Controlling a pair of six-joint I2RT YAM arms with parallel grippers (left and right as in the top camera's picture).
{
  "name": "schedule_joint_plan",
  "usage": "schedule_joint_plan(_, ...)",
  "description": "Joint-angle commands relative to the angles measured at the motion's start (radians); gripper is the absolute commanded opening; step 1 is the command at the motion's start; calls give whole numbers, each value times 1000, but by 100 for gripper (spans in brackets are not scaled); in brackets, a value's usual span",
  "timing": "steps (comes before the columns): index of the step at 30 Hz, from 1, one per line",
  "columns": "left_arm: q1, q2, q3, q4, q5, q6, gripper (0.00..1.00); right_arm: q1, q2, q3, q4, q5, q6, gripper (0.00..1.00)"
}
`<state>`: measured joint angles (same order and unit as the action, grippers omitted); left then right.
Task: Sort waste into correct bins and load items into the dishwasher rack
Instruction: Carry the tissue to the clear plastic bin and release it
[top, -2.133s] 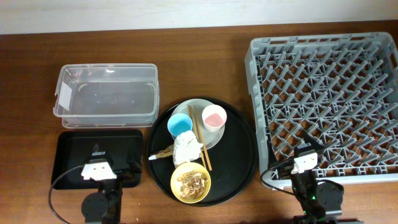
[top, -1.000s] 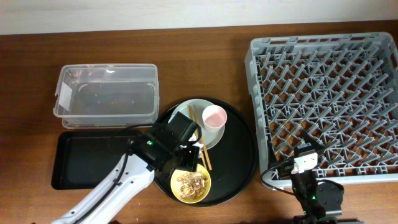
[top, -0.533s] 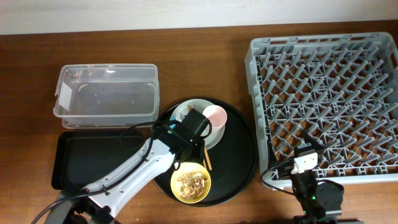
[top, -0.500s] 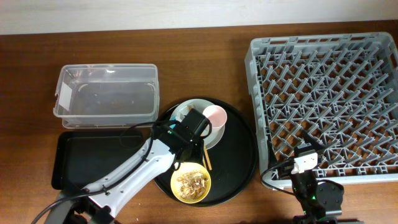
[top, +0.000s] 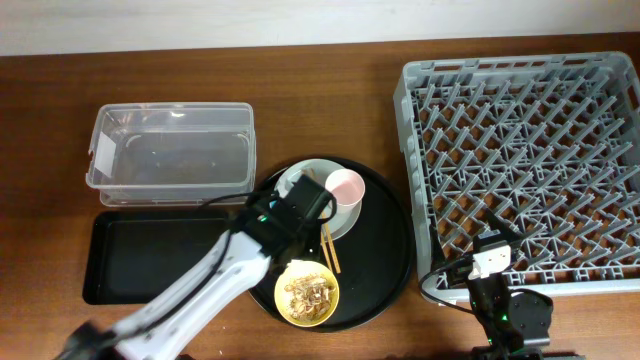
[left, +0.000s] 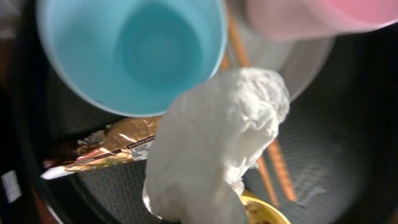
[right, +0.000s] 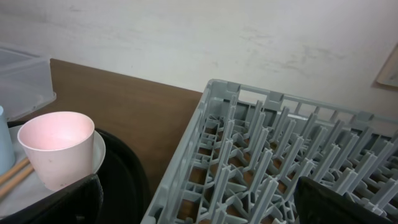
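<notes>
My left gripper is down over the round black tray, and its arm hides the tissue from above. In the left wrist view the crumpled white tissue runs down into the jaws, which are shut on it. Beside it are the blue cup, the gold-brown wrapper and the chopsticks. The pink cup stands on the pale plate. The yellow bowl holds food scraps. My right gripper rests open at the front edge of the grey dishwasher rack.
The clear plastic box sits at the back left with the shallow black tray in front of it. In the right wrist view the rack's pegs rise close ahead and the pink cup is to the left.
The left arm swung in from the front left over the round tray. Its jaws closed on the tissue and it has shifted slightly left. The right arm has not moved.
</notes>
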<state>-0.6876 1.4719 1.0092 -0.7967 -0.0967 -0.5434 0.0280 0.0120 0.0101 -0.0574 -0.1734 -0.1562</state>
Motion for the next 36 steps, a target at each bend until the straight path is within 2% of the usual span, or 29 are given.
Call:
schedule_joint_plan(1, -3, -190, 3, -12, -16, -2, 0, 5, -8, -5, -6, 5, 8, 99)
schedule_joint_plan(5, 11, -343, 27, -31, -33, -1, 0, 5, -8, -5, -6, 5, 8, 99)
schedule_joint_plan(7, 89, -387, 76, -30, -102, 48, 0, 5, -8, -5, -6, 5, 8, 99)
schedule_joint_plan(9, 190, -395, 92, 16, -216, 48, 0, 5, -8, -5, -6, 5, 8, 99)
schedule_joint_plan(10, 261, -380, 92, 74, -264, 48, 0, 5, -8, -5, -6, 5, 8, 99)
schedule_joint_plan(12, 381, -307, 92, 199, -266, 66, 0, 5, -8, -5, -6, 5, 8, 99)
schedule_joint_plan(15, 482, -134, 92, 309, -266, 67, 0, 5, -8, -5, -6, 5, 8, 99)
schedule_joint_plan(20, 587, 113, 92, 401, -247, 67, 0, 5, -8, -5, -6, 5, 8, 99)
schedule_joint_plan(22, 617, 124, 92, 411, -176, 67, 0, 5, -8, -5, -6, 5, 8, 99)
schedule_joint_plan(27, 619, 124, 92, 443, -177, 67, 1, 5, -8, -5, -6, 5, 8, 99)
schedule_joint_plan(28, 619, 124, 92, 445, -177, 67, 4, 5, -8, -5, -6, 5, 8, 99)
schedule_joint_plan(29, 619, 124, 92, 445, -177, 67, 30, 5, -8, -5, -6, 5, 8, 99)
schedule_joint_plan(30, 619, 124, 92, 446, -176, 67, 65, 5, -8, -5, -6, 5, 8, 99)
schedule_joint_plan(32, 619, 115, 100, 447, -176, 67, 75, 5, -8, -5, -6, 5, 8, 99)
schedule_joint_plan(34, 619, 38, 125, 396, -138, 66, 77, 5, -8, -5, -6, 5, 8, 99)
schedule_joint_plan(35, 619, -6, 129, 368, -93, 66, 77, 5, -8, -5, -6, 5, 8, 99)
schedule_joint_plan(36, 618, -98, 129, 297, 44, 66, 76, 5, -8, -5, -6, 5, 8, 98)
